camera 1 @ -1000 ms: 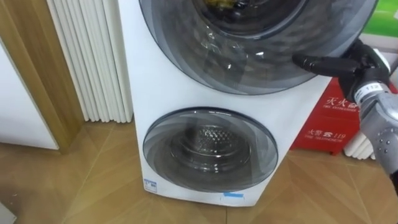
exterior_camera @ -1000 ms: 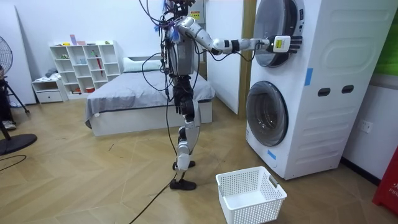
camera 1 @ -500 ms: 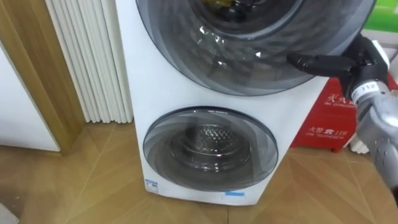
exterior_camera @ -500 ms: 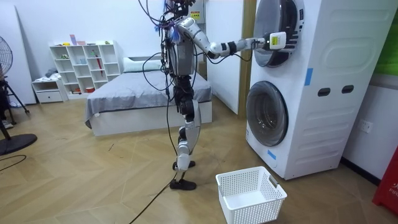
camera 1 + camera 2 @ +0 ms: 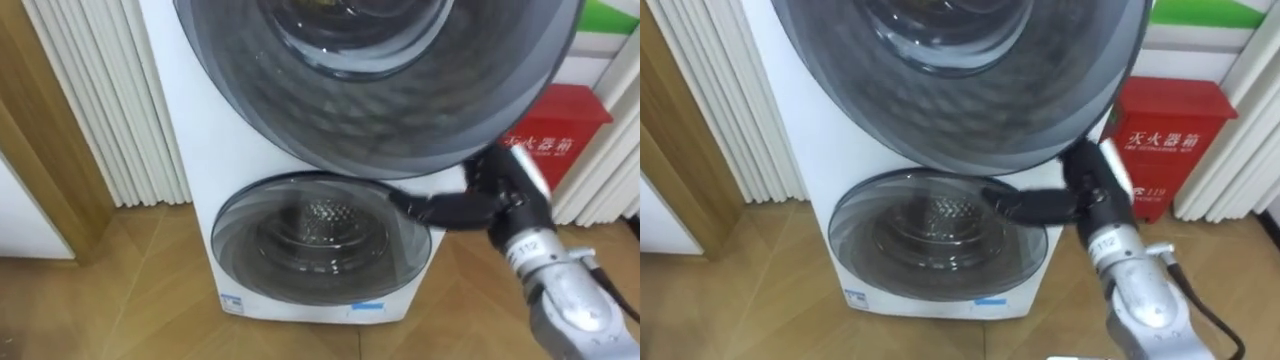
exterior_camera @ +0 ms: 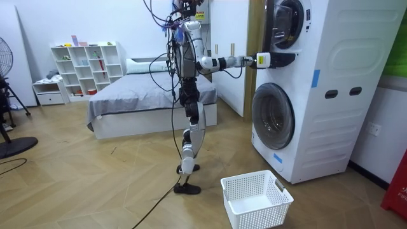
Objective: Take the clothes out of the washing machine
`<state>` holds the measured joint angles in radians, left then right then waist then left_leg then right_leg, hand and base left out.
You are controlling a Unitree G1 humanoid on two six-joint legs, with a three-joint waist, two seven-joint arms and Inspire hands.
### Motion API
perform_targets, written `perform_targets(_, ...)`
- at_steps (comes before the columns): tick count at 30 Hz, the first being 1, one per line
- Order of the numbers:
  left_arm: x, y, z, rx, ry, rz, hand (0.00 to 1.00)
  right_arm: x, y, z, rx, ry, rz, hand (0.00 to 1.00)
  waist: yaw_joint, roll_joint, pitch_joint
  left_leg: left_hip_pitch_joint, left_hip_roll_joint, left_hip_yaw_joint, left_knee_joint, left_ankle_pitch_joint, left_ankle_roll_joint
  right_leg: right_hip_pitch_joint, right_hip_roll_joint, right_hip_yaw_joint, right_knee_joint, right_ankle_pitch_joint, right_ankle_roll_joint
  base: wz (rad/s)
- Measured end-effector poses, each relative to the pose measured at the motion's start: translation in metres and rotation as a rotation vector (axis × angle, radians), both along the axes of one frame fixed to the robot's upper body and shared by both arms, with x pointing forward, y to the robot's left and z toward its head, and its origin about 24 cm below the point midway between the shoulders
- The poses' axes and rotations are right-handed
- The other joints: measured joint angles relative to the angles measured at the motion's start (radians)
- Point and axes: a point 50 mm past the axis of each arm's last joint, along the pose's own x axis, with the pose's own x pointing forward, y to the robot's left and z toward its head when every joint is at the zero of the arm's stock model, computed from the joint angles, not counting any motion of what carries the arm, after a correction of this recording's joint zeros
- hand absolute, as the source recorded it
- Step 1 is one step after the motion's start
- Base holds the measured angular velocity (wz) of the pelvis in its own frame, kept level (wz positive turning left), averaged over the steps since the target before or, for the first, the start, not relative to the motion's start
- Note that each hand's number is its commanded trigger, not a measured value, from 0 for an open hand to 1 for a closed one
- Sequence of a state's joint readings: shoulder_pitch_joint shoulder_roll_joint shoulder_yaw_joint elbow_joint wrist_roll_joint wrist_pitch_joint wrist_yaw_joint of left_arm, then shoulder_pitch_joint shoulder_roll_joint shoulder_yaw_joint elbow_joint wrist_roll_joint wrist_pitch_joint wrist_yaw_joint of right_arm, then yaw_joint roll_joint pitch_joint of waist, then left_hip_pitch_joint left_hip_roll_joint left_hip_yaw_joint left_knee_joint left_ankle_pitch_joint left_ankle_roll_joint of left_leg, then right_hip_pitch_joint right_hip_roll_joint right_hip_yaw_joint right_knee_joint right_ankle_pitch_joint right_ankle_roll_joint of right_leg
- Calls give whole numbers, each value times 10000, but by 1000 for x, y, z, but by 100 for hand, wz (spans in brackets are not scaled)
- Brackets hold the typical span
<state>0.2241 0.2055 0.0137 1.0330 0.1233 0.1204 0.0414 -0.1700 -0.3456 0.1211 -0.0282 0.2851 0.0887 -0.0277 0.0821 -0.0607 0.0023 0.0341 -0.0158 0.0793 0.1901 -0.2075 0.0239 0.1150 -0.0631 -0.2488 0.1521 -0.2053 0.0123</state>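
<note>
A white stacked washing machine (image 6: 318, 89) stands before me, with two round grey-glass doors. The upper door (image 5: 370, 90) looms large and close in the eye views and looks swung outward from its dark drum opening (image 6: 286, 19). The lower door (image 5: 320, 240) is closed, its metal drum showing through the glass. My right hand (image 5: 470, 205) (image 5: 1060, 205) reaches in from the right, its dark fingers straight and pointing left, just under the upper door's lower rim and holding nothing. In the room view I stand upright with that right hand (image 6: 262, 60) stretched to the machine.
A white laundry basket (image 6: 256, 199) sits on the wooden floor in front of the machine. A red box (image 5: 550, 140) stands to the machine's right, white ribbed panels (image 5: 100, 100) to its left. A bed (image 6: 127, 102) and a shelf (image 6: 82, 63) lie behind me.
My right hand has dropped from the upper door's right rim to below its lower edge. The upper door has swung out toward me. The eye views have shifted.
</note>
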Motion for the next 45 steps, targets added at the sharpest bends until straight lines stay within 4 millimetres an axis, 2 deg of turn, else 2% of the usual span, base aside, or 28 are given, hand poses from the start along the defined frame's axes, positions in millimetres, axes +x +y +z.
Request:
perform_targets(6,-12,-1,-1,-129,298,84,0,-3,6,5,27,-158,602,0,-218,24,-13,107,26,-11,-3,0,0,127,30,45,0,0,0,2)
perform_targets(17,-5,-4,-2,-269,1,-145,0,-29,15,4,-65,-324,1206,0,-194,15,-17,120,20,50,-22,0,0,116,29,210,6,0,-1,-1)
perform_targets(20,-10,-4,-3,-263,257,-153,0,-34,22,10,56,-618,1544,0,-222,17,-17,117,20,64,-16,0,0,115,31,241,5,0,-1,-3)
perform_targets(27,-9,-7,-5,-617,424,-420,0,-46,39,41,-166,-2001,2838,0,-205,47,-7,55,28,71,-3,0,0,23,35,265,9,0,-1,-1)
perform_targets(32,-6,-8,-5,-820,188,-527,0,-51,50,45,-451,-2150,3668,0,-7,44,-8,-10,64,269,49,0,-1,-113,42,331,29,16,-27,-11)
perform_targets(41,-3,-6,-4,-845,171,-858,0,-55,55,47,-1022,-2217,4668,0,24,-66,2,-58,119,275,69,11,-19,-192,100,445,178,34,-57,-2)
perform_targets(45,4,-6,-3,-837,77,-1188,0,-60,65,48,-1059,-2245,5434,0,30,-86,3,-88,145,275,76,14,-33,-192,128,419,178,59,-95,1)
